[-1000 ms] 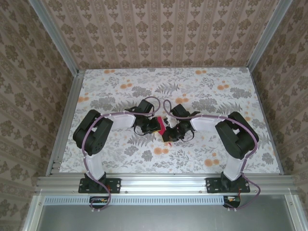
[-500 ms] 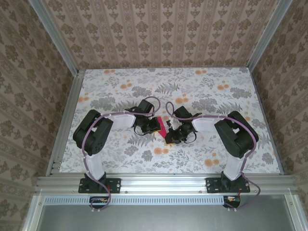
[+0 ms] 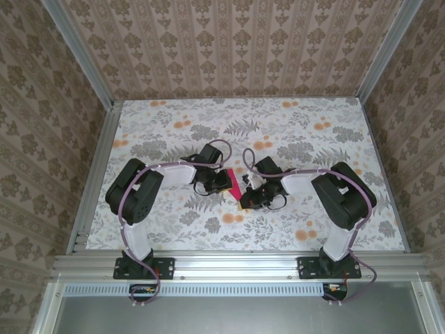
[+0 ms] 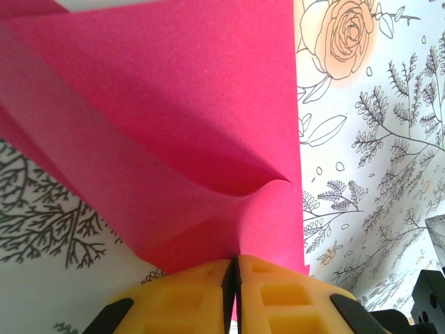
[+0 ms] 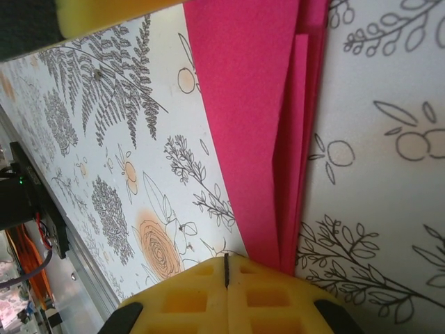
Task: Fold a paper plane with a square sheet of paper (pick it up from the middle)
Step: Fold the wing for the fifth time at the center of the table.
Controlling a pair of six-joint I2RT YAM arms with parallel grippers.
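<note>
The square sheet of paper (image 3: 234,186) is magenta-red and folded into layers, and it lies between the two grippers at the middle of the table. In the left wrist view the paper (image 4: 174,104) bulges upward in a curved fold. My left gripper (image 4: 235,259) is shut on its near edge. In the top view the left gripper (image 3: 226,182) sits at the paper's left side. My right gripper (image 5: 226,259) is shut with nothing in its seam. The layered paper (image 5: 250,104) runs past under its right pad. In the top view the right gripper (image 3: 243,202) is at the paper's near right.
The floral-patterned table (image 3: 313,139) is walled by patterned panels, with aluminium rails on the left side (image 3: 94,174) and along the front (image 3: 236,264). The left gripper's yellow pad (image 5: 104,10) shows at the top of the right wrist view.
The right gripper has closed fully and shifted slightly toward the near right. The left gripper has kept its hold on the paper without moving.
</note>
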